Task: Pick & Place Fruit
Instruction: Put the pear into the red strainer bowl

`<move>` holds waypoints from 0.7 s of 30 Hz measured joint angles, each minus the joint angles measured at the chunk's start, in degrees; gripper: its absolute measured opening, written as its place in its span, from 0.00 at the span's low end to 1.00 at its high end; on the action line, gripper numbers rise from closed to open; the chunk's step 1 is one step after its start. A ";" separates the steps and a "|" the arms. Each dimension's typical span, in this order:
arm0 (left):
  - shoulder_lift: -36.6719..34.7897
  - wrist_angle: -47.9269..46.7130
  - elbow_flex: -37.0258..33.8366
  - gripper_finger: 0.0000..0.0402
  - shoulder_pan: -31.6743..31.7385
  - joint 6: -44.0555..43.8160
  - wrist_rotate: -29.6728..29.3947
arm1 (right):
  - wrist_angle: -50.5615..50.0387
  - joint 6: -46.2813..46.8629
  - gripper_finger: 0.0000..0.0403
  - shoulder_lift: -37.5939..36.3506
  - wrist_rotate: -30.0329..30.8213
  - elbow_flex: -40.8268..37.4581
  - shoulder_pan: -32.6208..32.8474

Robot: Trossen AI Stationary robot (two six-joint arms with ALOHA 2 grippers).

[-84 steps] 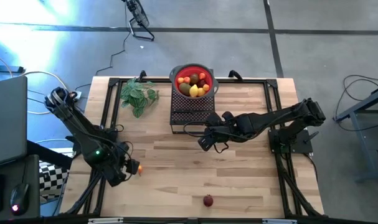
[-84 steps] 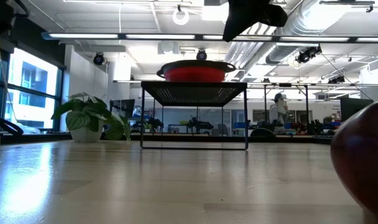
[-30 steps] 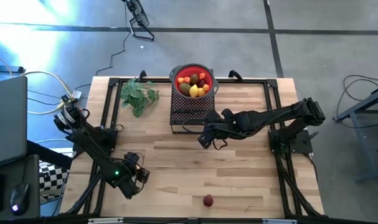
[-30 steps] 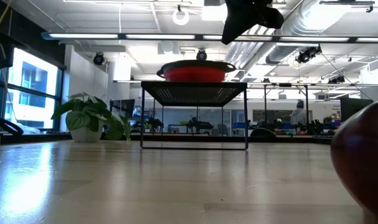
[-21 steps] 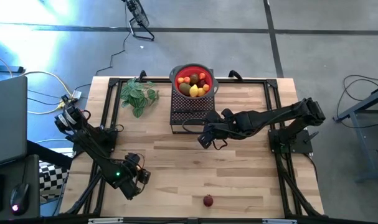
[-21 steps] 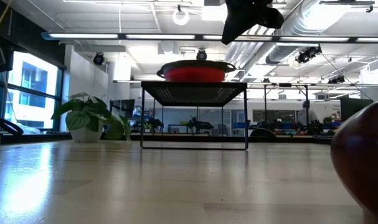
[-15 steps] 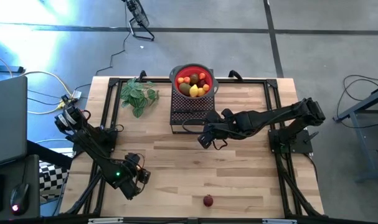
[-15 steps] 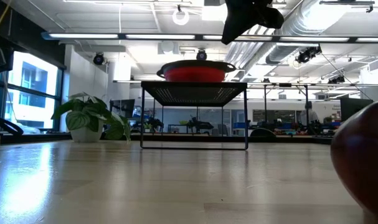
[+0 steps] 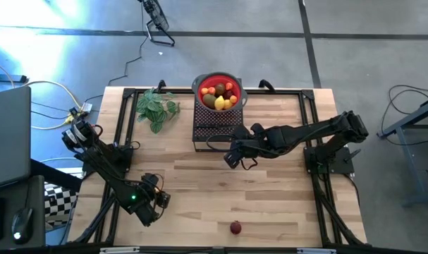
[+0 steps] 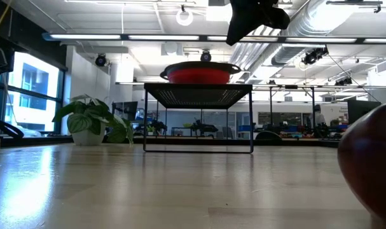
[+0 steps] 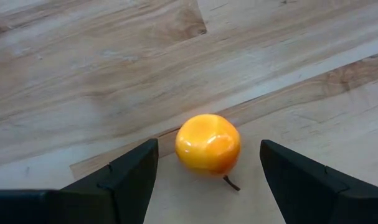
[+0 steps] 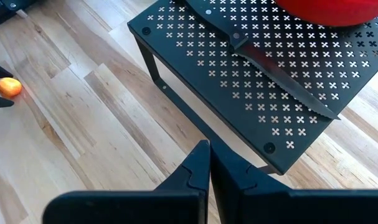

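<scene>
Beside the black rack [image 9: 217,125], right gripper [image 9: 231,159] pinched shut; well away, left gripper [image 11: 207,163] spread wide around orange fruit [image 11: 208,144], bare wood beyond.

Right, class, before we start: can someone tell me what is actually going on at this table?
The left gripper is low over the wooden table, open, with a small orange fruit between its fingers, not yet gripped. The right gripper hangs shut beside the black rack, where a knife lies. A red bowl of fruit sits on the rack. A dark red fruit lies near the table's front edge.
</scene>
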 joint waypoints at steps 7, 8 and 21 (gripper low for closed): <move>0.00 0.00 0.00 0.61 0.00 0.00 0.02 | 0.00 0.00 0.01 0.00 0.00 0.00 0.00; 0.00 0.01 0.00 0.60 0.01 0.00 0.00 | 0.00 0.00 0.01 0.00 -0.01 0.00 0.00; 0.00 0.02 0.00 0.45 0.00 0.00 0.04 | 0.00 0.00 0.01 0.00 -0.02 0.00 0.00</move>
